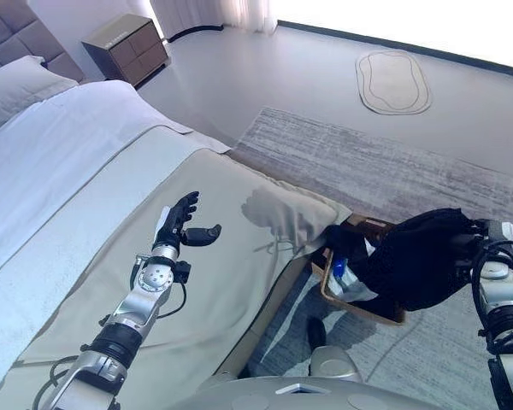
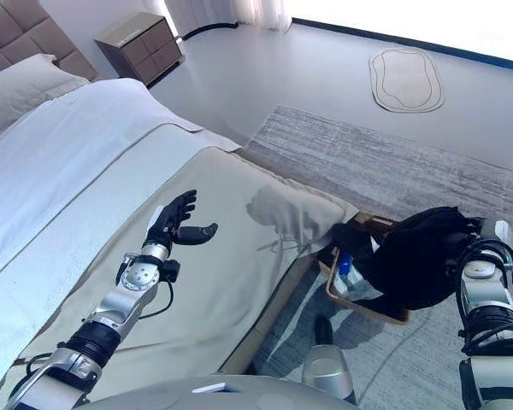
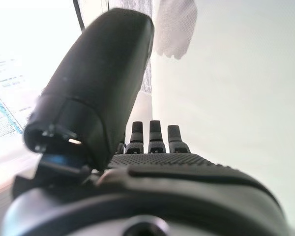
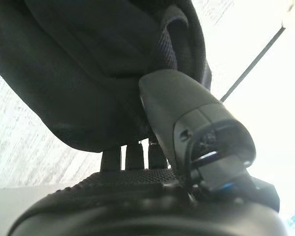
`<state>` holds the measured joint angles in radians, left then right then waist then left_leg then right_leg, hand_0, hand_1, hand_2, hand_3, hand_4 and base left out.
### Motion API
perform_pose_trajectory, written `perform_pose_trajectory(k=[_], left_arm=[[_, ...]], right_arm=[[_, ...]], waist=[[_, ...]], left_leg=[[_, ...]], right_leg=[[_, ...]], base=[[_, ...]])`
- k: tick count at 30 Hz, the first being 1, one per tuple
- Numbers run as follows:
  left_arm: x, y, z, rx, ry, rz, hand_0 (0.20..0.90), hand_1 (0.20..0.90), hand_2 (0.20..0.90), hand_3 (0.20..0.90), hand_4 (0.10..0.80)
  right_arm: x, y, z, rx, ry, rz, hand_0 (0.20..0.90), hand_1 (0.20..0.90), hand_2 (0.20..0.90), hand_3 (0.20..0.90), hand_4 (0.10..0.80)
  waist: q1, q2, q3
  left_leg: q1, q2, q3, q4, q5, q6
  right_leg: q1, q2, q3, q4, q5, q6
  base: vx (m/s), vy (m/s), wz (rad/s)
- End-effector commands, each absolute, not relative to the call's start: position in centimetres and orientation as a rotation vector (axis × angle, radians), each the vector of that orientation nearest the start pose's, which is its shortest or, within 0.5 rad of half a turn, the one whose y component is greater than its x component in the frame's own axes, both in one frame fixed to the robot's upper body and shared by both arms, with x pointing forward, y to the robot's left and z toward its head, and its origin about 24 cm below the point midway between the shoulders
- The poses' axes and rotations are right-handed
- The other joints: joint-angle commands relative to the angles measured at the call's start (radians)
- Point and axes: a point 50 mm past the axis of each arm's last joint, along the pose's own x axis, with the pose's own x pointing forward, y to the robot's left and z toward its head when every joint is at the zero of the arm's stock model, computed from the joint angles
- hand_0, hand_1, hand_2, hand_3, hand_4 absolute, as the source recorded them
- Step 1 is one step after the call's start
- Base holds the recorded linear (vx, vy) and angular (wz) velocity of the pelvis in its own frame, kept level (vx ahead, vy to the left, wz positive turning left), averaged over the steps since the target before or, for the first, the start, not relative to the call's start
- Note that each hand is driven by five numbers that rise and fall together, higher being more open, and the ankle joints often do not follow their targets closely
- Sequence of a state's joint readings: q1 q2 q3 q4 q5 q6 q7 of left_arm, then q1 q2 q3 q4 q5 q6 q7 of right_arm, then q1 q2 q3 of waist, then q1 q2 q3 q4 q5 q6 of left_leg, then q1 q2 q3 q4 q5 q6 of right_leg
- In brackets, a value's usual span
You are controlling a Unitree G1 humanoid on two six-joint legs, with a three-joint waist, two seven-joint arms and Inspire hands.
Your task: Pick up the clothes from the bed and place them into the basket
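A black garment [image 1: 419, 256] hangs bunched over the brown basket [image 1: 365, 309], which stands on the floor beside the bed's foot corner. My right hand [image 4: 137, 196] is shut on it: in the right wrist view the thumb [image 4: 187, 113] presses into the black cloth [image 4: 88, 73] and the fingers run up into its folds. The garment's lower edge reaches down into the basket, where white and blue items lie. Over the beige bed cover [image 1: 222, 256] my left hand [image 1: 184, 224] is open with straight fingers [image 3: 156, 132], holding nothing.
The bed has a white sheet and a pillow [image 1: 17, 85] at its head. A brown nightstand [image 1: 124, 47] stands beyond it. A grey rug [image 1: 368, 162] lies under the basket, and a small oval mat [image 1: 393, 81] lies farther off.
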<state>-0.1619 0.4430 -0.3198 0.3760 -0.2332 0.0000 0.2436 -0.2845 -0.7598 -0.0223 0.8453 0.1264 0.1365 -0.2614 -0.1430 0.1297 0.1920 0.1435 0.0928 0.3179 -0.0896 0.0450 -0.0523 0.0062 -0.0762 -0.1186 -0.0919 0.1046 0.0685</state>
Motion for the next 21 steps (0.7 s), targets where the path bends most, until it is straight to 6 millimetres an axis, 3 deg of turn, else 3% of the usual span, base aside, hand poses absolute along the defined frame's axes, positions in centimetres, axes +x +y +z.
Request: perform_pose_trajectory(k=[1, 21], left_arm=[[28.7, 19.8, 2.8, 0.367, 0.091, 0.020, 0.900, 0.900, 0.900, 0.900, 0.800], [27.9, 20.0, 2.1, 0.375, 0.111, 0.011, 0.900, 0.900, 0.900, 0.900, 0.800]], right_arm=[[26.9, -39.8, 8.2, -0.680, 0.291, -0.680, 0.900, 0.900, 0.900, 0.900, 0.800], [27.6, -37.6, 7.1, -0.673, 0.274, -0.578, 0.900, 0.900, 0.900, 0.900, 0.800]], waist=[[0.013, -0.043, -0.050], [0.030, -0.048, -0.049]], left_leg=[[-0.024, -0.006, 0.008, 0.082, -0.108, -0.013], [-0.022, -0.012, 0.001, 0.072, -0.106, -0.008]], right_leg=[[0.024, 0.011, -0.031, 0.058, -0.094, 0.004], [0.034, 0.003, -0.046, 0.052, -0.096, 0.005]], base=[[0.000, 0.000, 0.00], [0.000, 0.000, 0.00]])
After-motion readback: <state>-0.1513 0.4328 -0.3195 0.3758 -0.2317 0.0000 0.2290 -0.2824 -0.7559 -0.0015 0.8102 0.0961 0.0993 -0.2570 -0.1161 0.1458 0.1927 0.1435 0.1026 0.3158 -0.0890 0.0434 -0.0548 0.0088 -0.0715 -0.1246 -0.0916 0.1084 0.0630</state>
